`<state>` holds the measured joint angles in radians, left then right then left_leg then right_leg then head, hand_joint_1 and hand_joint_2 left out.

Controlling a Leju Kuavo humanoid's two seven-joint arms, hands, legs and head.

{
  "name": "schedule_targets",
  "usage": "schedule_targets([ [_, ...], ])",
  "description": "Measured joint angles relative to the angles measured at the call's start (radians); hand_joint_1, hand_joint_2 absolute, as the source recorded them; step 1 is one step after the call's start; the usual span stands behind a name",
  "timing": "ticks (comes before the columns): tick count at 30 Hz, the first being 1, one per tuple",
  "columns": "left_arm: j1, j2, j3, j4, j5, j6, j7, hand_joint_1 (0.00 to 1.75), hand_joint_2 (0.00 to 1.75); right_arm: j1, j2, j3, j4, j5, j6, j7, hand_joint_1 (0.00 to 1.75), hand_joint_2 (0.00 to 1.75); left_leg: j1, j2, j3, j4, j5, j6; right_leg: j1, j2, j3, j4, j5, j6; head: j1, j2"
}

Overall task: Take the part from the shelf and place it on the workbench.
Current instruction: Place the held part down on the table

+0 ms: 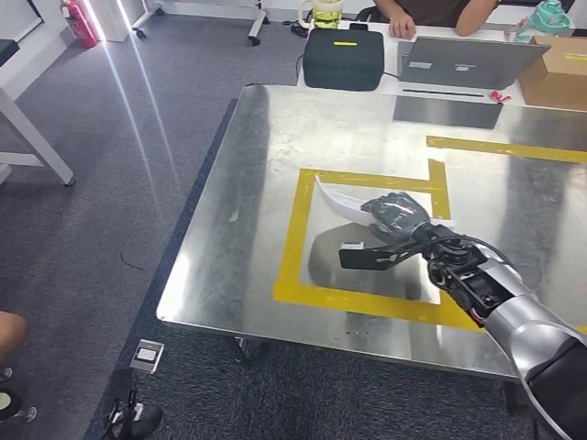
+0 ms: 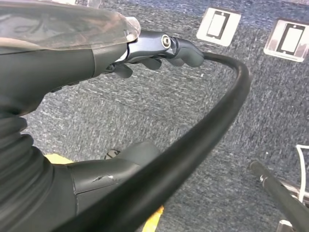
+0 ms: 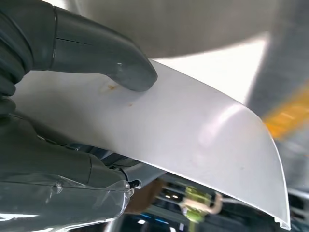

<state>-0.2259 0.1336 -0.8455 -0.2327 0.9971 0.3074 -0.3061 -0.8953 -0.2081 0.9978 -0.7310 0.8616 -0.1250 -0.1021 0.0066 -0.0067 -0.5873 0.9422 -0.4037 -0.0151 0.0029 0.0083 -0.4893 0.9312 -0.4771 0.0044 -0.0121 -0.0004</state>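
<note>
The right hand (image 1: 396, 220) sits at centre right of the head view, over the metal worktop (image 1: 228, 257), with its arm entering from the lower right corner. It grips the part (image 1: 340, 202), a thin white curved sheet, which projects from the hand toward the upper left of the frame. In the right wrist view the grey thumb (image 3: 123, 65) presses on one face of the part (image 3: 204, 140) and the fingers lie against the other face, so the hand is clamped on it. The part is inside the yellow tape rectangle (image 1: 294, 234) marked on the worktop; contact with the surface cannot be determined. The left hand (image 2: 153, 53) appears in the left wrist view above grey carpet (image 2: 146, 106), fingers curled inward and holding nothing. An open laptop (image 1: 464, 60) and a dark case (image 1: 344, 60) lie at the top of the head view.
</note>
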Motion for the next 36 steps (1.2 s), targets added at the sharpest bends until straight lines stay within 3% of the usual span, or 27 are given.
schedule_targets([
  [17,-0.008,-0.003,0.000,0.000,-0.034,0.013,0.044,0.00,1.75,0.046,0.016,0.003,-0.290,-0.109,0.024,0.014,1.75,1.75,0.000,0.000,0.001,0.000,0.000,0.000,-0.001,0.000,0.000,0.000,0.000,0.000,0.002,0.000],
  [24,-0.009,-0.004,0.000,0.000,-0.035,0.017,0.045,0.00,1.75,0.050,0.016,0.003,-0.328,-0.108,0.026,0.018,1.75,1.75,0.000,0.000,0.001,0.000,0.000,0.000,0.000,0.000,0.000,0.000,0.000,0.000,0.001,0.000],
  [36,-0.017,-0.008,0.000,0.000,-0.047,0.012,0.049,0.00,1.75,0.037,0.015,0.026,-0.288,0.029,0.026,0.081,1.75,1.75,0.000,0.000,0.001,0.000,0.000,0.000,0.000,0.000,0.001,0.000,0.000,0.000,0.001,0.000],
])
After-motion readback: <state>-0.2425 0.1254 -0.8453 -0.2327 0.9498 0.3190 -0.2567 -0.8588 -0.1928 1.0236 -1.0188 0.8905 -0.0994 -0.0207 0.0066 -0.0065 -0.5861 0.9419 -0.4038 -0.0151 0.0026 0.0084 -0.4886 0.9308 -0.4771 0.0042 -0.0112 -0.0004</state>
